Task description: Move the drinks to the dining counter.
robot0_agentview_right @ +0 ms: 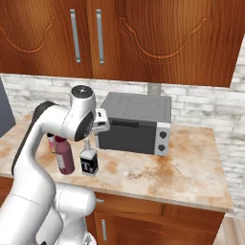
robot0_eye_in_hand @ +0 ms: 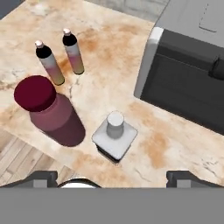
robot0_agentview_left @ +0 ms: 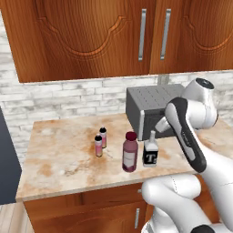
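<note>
Spread wide and holding nothing, my tool (robot0_eye_in_hand: 112, 177) hangs above the desk (robot0_eye_in_hand: 175, 144), its two dark tips at the bottom corners of the hand view with the black bottle (robot0_eye_in_hand: 114, 139) between and just above them in the frame. All four drinks stand upright on this marble-topped cabinet, none yet moved. In the left base view the maroon bottle (robot0_agentview_left: 130, 152) is at centre, the black bottle marked "T" just to its right, close but apart, and the two small pink bottles (robot0_agentview_left: 100, 140) a little to the upper left of them. A grey microwave (robot0_agentview_left: 150, 109) sits right behind the black bottle, at the upper right of the hand view. I judge the black bottle to be the one I am lined up on. It looks rigid and smooth, so probably slippery. Its body is squarish with flat sides and its neck is thin and whitish-grey, which looks the weaker part. I would close on the flat sides of the body, below the shoulder, and not on the neck. The maroon bottle is taller, round and probably heavier. The tiny pink ones look light and easy to knock over, standing close together as they do.
</note>
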